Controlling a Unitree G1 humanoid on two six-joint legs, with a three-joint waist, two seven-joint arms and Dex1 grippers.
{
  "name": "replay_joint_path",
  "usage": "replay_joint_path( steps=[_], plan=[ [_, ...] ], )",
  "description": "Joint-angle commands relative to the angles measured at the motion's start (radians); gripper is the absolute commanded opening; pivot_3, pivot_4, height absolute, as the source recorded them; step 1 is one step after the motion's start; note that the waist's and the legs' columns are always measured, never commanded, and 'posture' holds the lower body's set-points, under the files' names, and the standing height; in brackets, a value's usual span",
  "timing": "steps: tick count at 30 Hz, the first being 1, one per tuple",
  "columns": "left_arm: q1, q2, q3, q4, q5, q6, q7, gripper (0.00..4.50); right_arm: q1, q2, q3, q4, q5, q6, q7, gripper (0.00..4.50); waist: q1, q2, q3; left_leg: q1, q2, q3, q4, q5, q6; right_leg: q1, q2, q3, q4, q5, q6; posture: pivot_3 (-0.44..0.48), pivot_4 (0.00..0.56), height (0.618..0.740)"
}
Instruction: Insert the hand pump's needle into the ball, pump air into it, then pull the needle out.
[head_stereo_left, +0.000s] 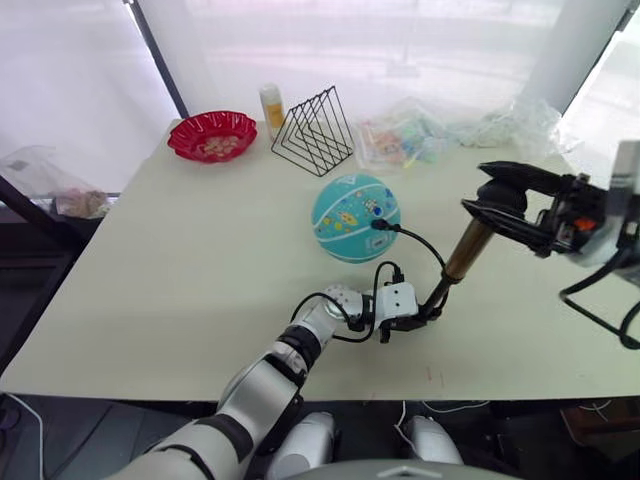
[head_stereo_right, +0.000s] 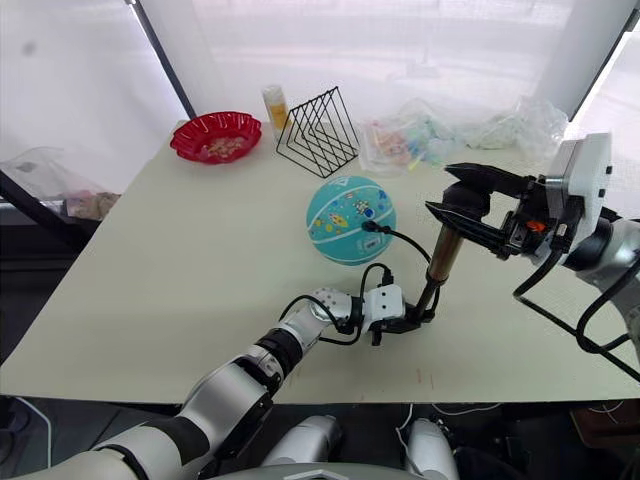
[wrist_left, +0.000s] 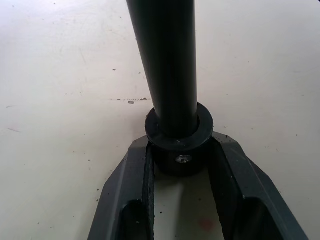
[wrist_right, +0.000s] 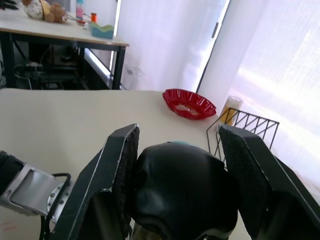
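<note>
Two grippers at work on one hand pump (head_stereo_right: 441, 255), standing tilted at centre right of the head views. Left gripper (head_stereo_right: 408, 318) low at centre, fingers (wrist_left: 234, 170) pinched on either side of the pump's black bottom cap, held just off the table (head_stereo_right: 150, 280). Right gripper (head_stereo_right: 462, 205) at right of frame, fingers (wrist_right: 120, 170) straddling the black T-handle (wrist_right: 182, 195) at the pump's top; both pads against the handle in the right wrist view, so it is gripped.

Thin black hose (head_stereo_right: 410, 243) arcing from the pump's lower end up and left to the ball (head_stereo_right: 350, 219), teal with white stripes and small prints, round, sitting at centre of frame on the table. Hose fitting pressed to the ball's right side; needle itself too small to make out.

Toward upper left: red bowl (head_stereo_right: 215, 136), yellow bottle (head_stereo_right: 273, 105) and black wire rack (head_stereo_right: 318, 130). Crumpled clear plastic bags (head_stereo_right: 440, 130) along the upper right of the table.
</note>
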Motion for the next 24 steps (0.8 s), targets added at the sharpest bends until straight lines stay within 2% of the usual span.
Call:
replay_joint_path(
  steps=[1, 4, 6, 10, 15, 19, 24],
  plan=[
    [0.089, 0.057, -0.086, 0.180, 0.125, 0.099, 0.009, 1.11, -0.060, 0.000, -0.112, -0.031, 0.014, -0.050, -0.045, 2.07, 0.001, 0.000, 0.000, 0.000, 0.000, 0.000, 0.000, 0.000, 0.000, 0.000, 0.000, 0.000, 0.000, 0.000, 0.000, 0.000, 0.150, 0.740],
    [0.087, 0.055, -0.084, 0.181, 0.125, 0.098, 0.012, 1.11, 0.040, 0.032, -0.028, -0.028, -0.067, -0.069, 0.004, 2.07, 0.002, -0.001, 0.000, 0.000, 0.000, 0.000, 0.000, 0.000, 0.000, 0.000, 0.000, 0.000, 0.000, 0.000, 0.000, 0.000, 0.150, 0.740],
    [0.084, 0.054, -0.084, 0.181, 0.124, 0.098, 0.012, 1.11, 0.125, 0.045, 0.065, -0.001, -0.174, -0.123, 0.058, 2.07, 0.002, -0.007, -0.005, 0.000, 0.000, 0.000, -0.001, 0.000, 0.000, 0.000, 0.000, -0.001, -0.001, 0.000, 0.000, 0.000, 0.150, 0.740],
    [0.079, 0.054, -0.081, 0.185, 0.123, 0.097, 0.016, 1.11, 0.248, 0.120, 0.176, 0.123, -0.316, -0.240, 0.091, 2.07, -0.002, -0.013, -0.015, 0.004, 0.001, 0.000, -0.002, 0.000, 0.000, 0.002, 0.001, 0.000, 0.000, 0.000, 0.000, 0.000, 0.150, 0.740],
    [0.076, 0.057, -0.081, 0.189, 0.123, 0.094, 0.017, 1.11, 0.288, 0.165, 0.219, 0.198, -0.381, -0.317, 0.107, 2.07, -0.010, -0.012, -0.018, 0.006, 0.001, 0.000, -0.002, -0.002, -0.004, 0.003, 0.002, 0.001, 0.000, 0.000, 0.000, 0.000, 0.150, 0.740],
    [0.075, 0.062, -0.078, 0.185, 0.121, 0.093, 0.015, 1.11, 0.312, 0.243, 0.293, 0.312, -0.476, -0.390, 0.076, 2.07, -0.012, -0.010, -0.020, 0.006, 0.001, -0.001, -0.003, -0.001, -0.003, 0.003, 0.003, 0.001, 0.000, 0.000, 0.000, 0.000, 0.150, 0.740],
    [0.076, 0.063, -0.079, 0.185, 0.121, 0.092, 0.014, 1.11, 0.293, 0.276, 0.260, 0.307, -0.451, -0.422, 0.077, 2.06, -0.014, -0.008, -0.021, 0.006, 0.001, -0.001, -0.003, -0.001, -0.003, 0.003, 0.003, 0.001, 0.000, -0.001, 0.000, 0.000, 0.150, 0.740]
  ],
)
